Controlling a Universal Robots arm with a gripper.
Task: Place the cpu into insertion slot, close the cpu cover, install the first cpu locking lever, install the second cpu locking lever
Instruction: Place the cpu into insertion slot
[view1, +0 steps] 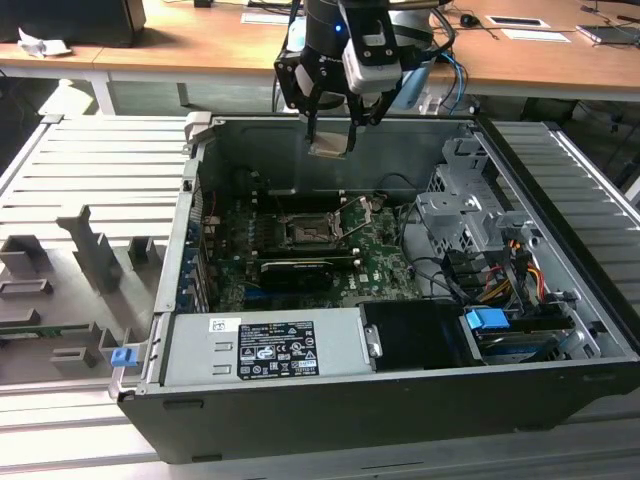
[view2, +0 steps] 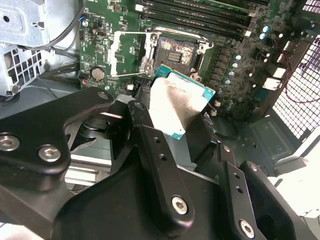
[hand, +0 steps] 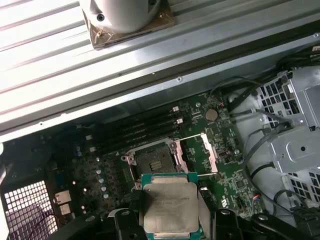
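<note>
My claw (view1: 331, 138) is clamped on the chip (view1: 331, 148); in the exterior view the socket (view1: 308, 231) lies at six o'clock.

An open black desktop computer case (view1: 420, 160) lay on a grey slatted table (view1: 90, 170), with a wooden desk (view1: 200, 45) behind it. Inside, a green motherboard (view1: 375, 262) carried a long black expansion card (view1: 297, 270). A grey labelled power supply (view1: 265, 345) sat along the near wall. A metal drive cage (view1: 465, 205) stood at the exterior view's right.
</note>
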